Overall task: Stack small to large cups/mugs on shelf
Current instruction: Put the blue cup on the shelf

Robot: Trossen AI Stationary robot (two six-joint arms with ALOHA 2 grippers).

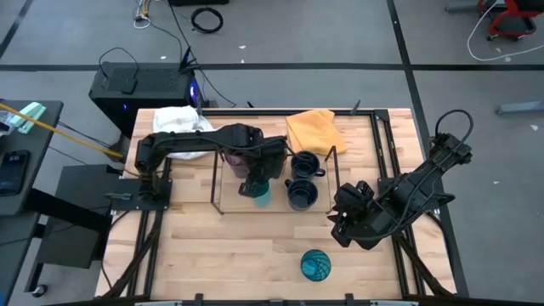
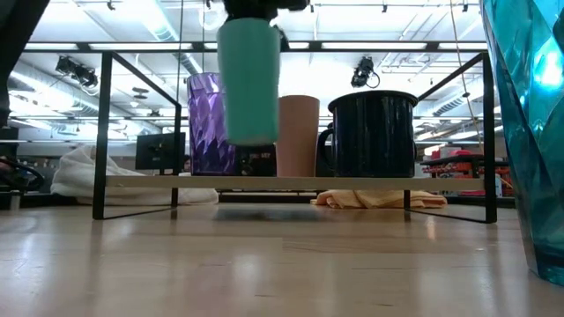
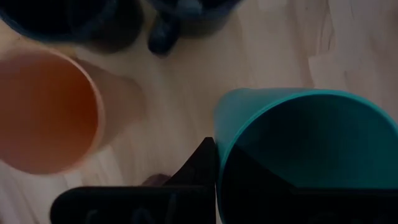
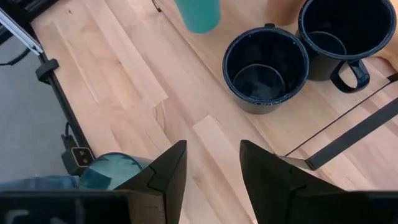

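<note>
Wooden tabletop (image 1: 212, 246) holds a wire shelf (image 1: 223, 209) in the middle. Your left gripper (image 1: 259, 183) pinches the small teal cup (image 2: 248, 79) by its rim, up in the air over the shelf's front edge. It looks light and slippery (thin plastic, I think), so grip the rim firmly. Your right gripper (image 4: 210, 174) waits beside the shelf, jaws spread, near the big teal cup (image 1: 315, 265).

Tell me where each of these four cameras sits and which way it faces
High: overhead, straight down; both arms, shelf.
Low: table height, level across; small teal cup hanging above the shelf.
Left wrist: on the left arm, looking down; left gripper holding that cup.
Right wrist: on the right arm, looking down past the open right gripper.
All four share the teal cup.
</note>
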